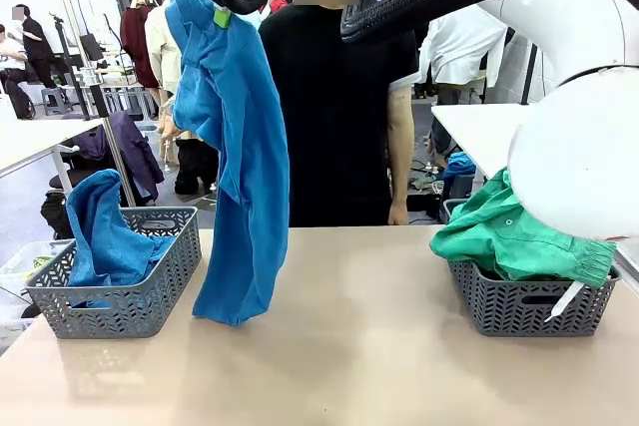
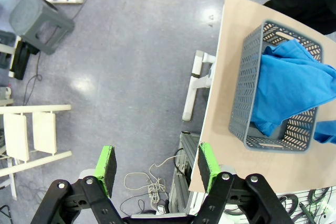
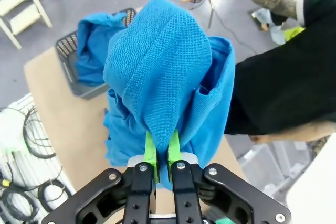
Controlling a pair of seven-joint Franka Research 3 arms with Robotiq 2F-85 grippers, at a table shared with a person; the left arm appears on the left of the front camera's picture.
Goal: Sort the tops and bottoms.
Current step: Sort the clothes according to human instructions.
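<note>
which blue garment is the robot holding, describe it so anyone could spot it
Look above the tan table, between the two grey baskets. The long bright blue garment hangs from the right tool, its hem brushing the tabletop. The other blue garment lies bunched in the left basket.

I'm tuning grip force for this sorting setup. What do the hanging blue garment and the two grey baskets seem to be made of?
The hanging blue garment, pinched in the right gripper, looks like soft matte knit cloth: a fine pique weave shows and it drapes in loose folds. The left basket and right basket look like rigid moulded plastic, matte grey, with a cut-out herringbone lattice.
</note>
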